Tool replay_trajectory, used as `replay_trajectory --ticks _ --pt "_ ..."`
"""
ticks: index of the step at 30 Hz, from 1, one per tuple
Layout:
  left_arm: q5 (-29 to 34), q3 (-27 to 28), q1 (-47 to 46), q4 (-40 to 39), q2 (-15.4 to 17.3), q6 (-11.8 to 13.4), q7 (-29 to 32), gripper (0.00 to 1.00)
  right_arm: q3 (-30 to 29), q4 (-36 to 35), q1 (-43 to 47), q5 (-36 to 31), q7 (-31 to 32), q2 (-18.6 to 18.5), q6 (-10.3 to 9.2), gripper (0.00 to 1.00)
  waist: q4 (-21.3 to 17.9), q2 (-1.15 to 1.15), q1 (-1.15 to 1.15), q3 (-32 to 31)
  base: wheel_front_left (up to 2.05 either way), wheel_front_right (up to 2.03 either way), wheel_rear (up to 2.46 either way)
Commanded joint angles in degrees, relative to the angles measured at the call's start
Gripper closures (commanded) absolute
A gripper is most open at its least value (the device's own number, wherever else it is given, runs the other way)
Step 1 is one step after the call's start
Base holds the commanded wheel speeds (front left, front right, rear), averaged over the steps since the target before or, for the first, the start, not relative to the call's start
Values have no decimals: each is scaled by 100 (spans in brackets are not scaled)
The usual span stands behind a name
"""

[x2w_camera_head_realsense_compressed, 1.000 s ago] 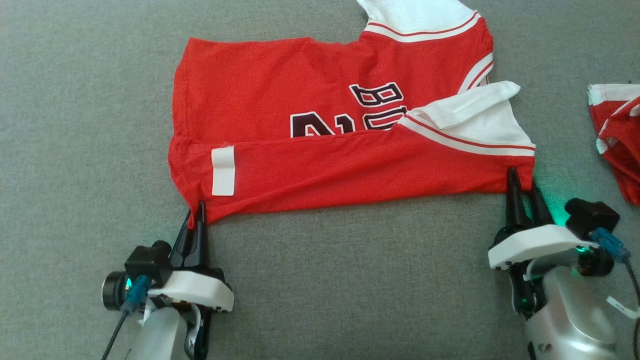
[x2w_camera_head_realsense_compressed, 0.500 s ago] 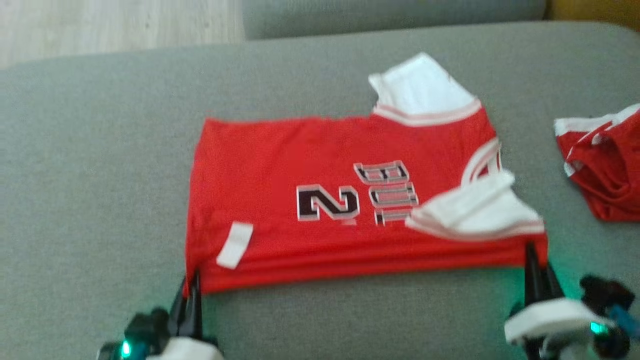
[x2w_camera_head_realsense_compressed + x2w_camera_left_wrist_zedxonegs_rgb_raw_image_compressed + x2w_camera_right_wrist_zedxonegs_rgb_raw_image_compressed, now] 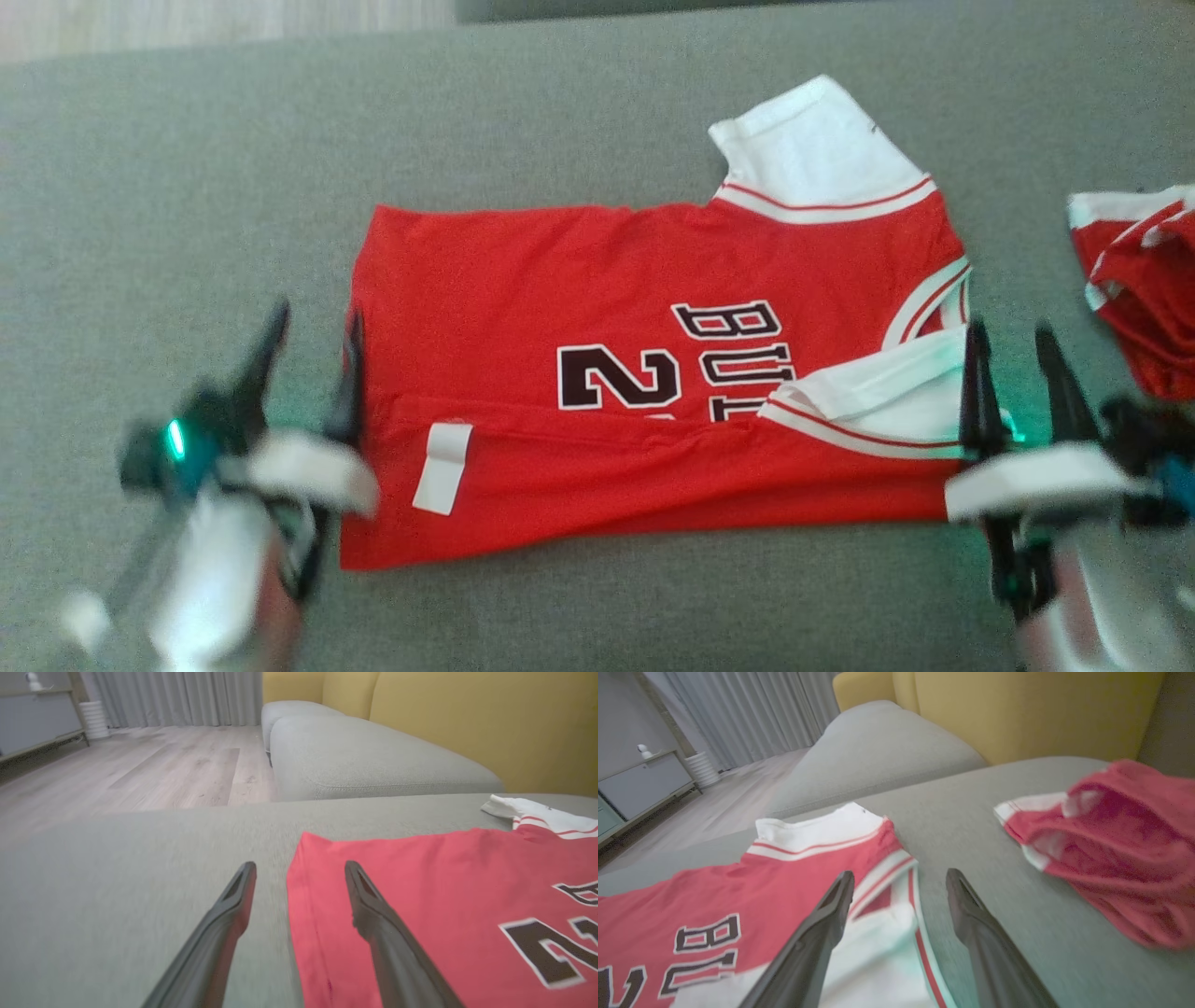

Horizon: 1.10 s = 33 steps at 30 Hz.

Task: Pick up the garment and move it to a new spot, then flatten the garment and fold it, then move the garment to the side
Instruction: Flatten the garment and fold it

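Left hand [image 3: 317, 313] and right hand [image 3: 1010, 329] spread wide, empty, each astride one jersey [image 3: 579, 280] edge — open sofa [image 3: 168, 215] left, red garment [image 3: 1139, 299] right.

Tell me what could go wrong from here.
The open left gripper straddles the red jersey's hem edge; a finger could snag it and undo the near fold.
The white sleeve lies bunched on that fold, so the next fold may come out crooked.
A second red garment lies close on the right; they could tangle.
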Motion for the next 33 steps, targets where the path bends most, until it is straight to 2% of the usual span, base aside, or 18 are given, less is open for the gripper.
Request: replay_trajectory --ticks 1,6,12,18,23,24,25,27,28,33 --pt "50 105 -502 -33 265 -57 144 0 210 -198 -288 -51 30 -112 -5 0 0 0 -1 207 0 0 0" --pt "-272 -457 -1878 571 826 -192 1108 0 491 -182 -1094 -64 156 -144 -5 0 -94 0 -1 587 0 0 0" --pt "-1581 -1595 -2587 781 1302 -197 1883 0 881 109 -1724 -78 139 -107 -5 0 -209 0 -1 809 0 0 0" --pt "-2403 -2203 -2906 982 1715 -198 1871 0 1087 425 -2023 -17 51 -139 -5 0 -270 0 -1 962 0 0 0" --pt "-2896 -2442 -3042 1162 1710 -198 1784 0 1269 550 -2397 33 102 -233 -5 0 -298 0 -1 1124 0 0 0" --pt "-2991 -2499 -3066 1178 1701 -198 1772 4 1284 579 -2493 56 138 -264 -5 0 -293 0 -1 1155 0 0 0" --pt "-3072 -2577 -3091 1185 1697 -198 1776 20 1307 613 -2595 67 187 -307 -5 0 -283 0 -1 1190 0 0 0" --pt "-3184 -2765 -3150 1187 1715 -198 1794 82 1336 731 -2819 94 364 -387 -5 0 -253 0 -1 1255 0 0 0" --pt "-3230 -2856 -3182 1181 1730 -198 1795 100 1319 800 -2957 119 458 -428 -5 0 -228 0 -1 1286 0 0 0" --pt "-3295 -3143 -3409 1227 1761 -198 1510 100 1464 1306 -3769 37 1126 -688 -5 0 -4 0 -1 1398 0 0 0"
